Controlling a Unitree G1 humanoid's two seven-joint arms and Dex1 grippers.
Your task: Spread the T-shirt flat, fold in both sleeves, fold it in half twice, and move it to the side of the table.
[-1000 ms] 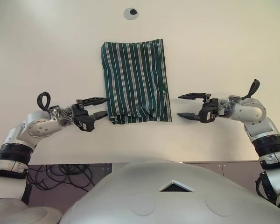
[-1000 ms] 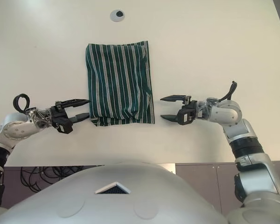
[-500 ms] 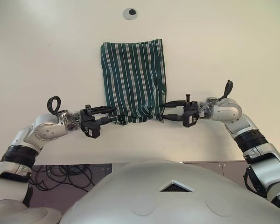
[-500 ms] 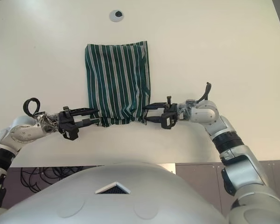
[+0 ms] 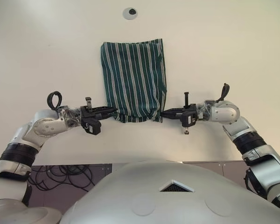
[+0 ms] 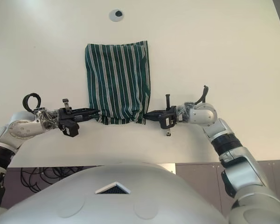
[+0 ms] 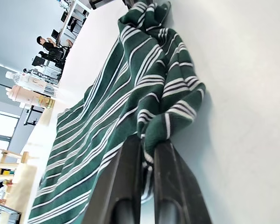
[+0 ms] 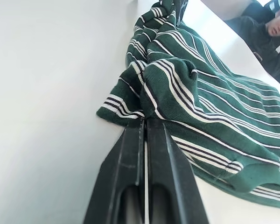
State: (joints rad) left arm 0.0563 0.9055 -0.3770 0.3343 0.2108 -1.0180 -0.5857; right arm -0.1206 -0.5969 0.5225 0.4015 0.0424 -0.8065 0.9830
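A green T-shirt with white stripes [image 5: 134, 79] lies as a long folded rectangle on the white table [image 5: 224, 56], its near hem slightly bunched. At the shirt's near left corner, my left gripper [image 5: 113, 111] is shut on the cloth; the left wrist view has a fold of T-shirt [image 7: 130, 93] pinched between the black fingers [image 7: 130, 158]. My right gripper [image 5: 163, 113] sits at the near right corner. In the right wrist view its fingers [image 8: 130, 140] are pressed together on the hem of the T-shirt [image 8: 200, 116].
A round grey grommet [image 5: 130, 13] is set into the table beyond the shirt. The table's near edge [image 5: 130, 162] runs beneath both arms. Bare tabletop lies to the left and right of the shirt.
Both grippers were open and apart from the shirt a second ago. They have moved inward to the near corners and shut on the hem, which has bunched up a little.
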